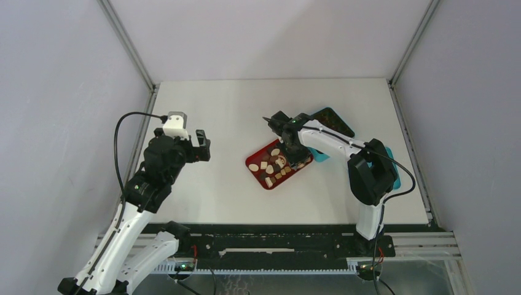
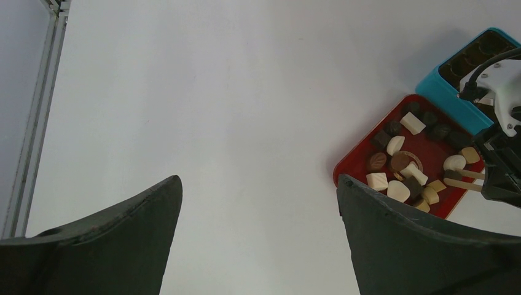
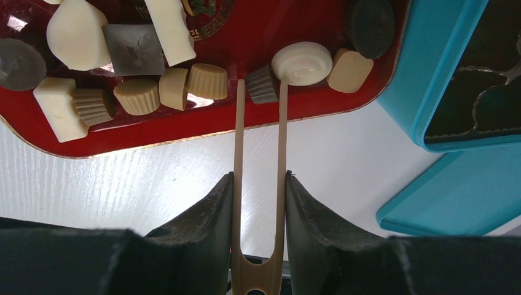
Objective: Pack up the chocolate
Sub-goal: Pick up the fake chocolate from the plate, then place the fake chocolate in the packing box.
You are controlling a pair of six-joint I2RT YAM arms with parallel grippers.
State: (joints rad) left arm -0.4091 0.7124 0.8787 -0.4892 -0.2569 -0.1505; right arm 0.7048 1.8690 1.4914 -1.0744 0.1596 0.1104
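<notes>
Several chocolates (image 1: 270, 167), dark brown, tan and cream-white, lie in the red tray (image 1: 254, 161) at mid table. My right gripper (image 1: 289, 150) is shut on the tan wooden tongs (image 3: 281, 153). In the right wrist view the gripper (image 3: 259, 178) holds the tongs over the tray's near rim (image 3: 184, 129). The tong tips stand on either side of a small brown ridged chocolate (image 3: 262, 84), next to a round white piece (image 3: 301, 62). My left gripper (image 1: 201, 145) is open and empty above bare table, left of the tray (image 2: 351, 167).
The teal box (image 1: 332, 120) with its dark grid insert (image 3: 485, 92) stands right behind the tray. Its teal lid (image 3: 454, 196) lies to the right, under the right arm. Metal frame rails (image 1: 408, 141) run along the table's sides.
</notes>
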